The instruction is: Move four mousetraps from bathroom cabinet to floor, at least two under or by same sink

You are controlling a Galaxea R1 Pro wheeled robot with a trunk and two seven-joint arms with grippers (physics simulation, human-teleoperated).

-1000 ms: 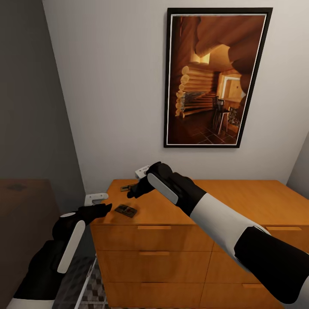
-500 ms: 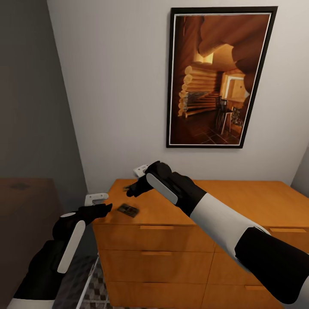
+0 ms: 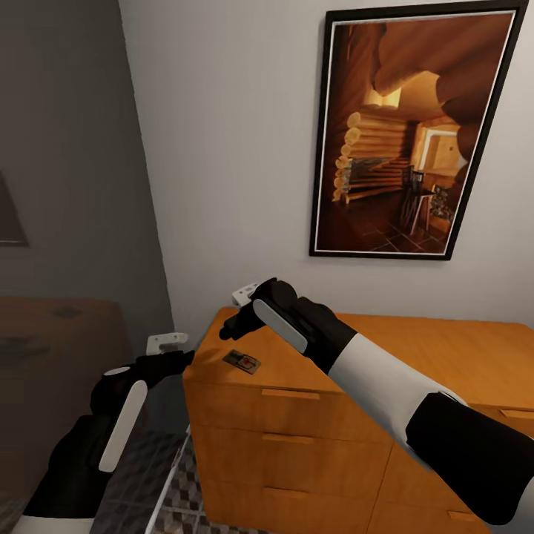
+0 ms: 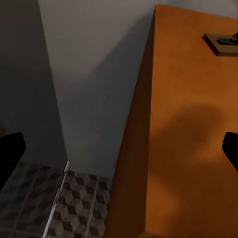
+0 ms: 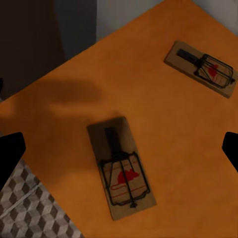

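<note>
Two mousetraps lie on the flat top of the orange-brown cabinet [image 3: 415, 356] near its left end. In the right wrist view, one mousetrap [image 5: 121, 168] lies straight below my right gripper [image 5: 119, 151], and the other mousetrap [image 5: 201, 67] lies a little beyond. The right gripper [image 3: 227, 331] hovers open above the top, holding nothing. The head view shows one mousetrap [image 3: 242, 362] near the front left corner. My left gripper [image 3: 185, 357] is open and empty just off the cabinet's left edge. The left wrist view looks along the cabinet [image 4: 188, 139] towards a mousetrap [image 4: 223, 42].
A large framed log-cabin picture [image 3: 415, 141] hangs on the white wall above the cabinet. A grey wall [image 3: 67, 148] and a dark brown surface [image 3: 52, 334] stand to the left. Cube-patterned floor tiles [image 3: 170, 489] show beside the cabinet's left side.
The whole head view has shifted, so cabinet and picture sit further right in it. Both grippers now stand nearer the cabinet's left edge. The far mousetrap is hidden behind the right gripper.
</note>
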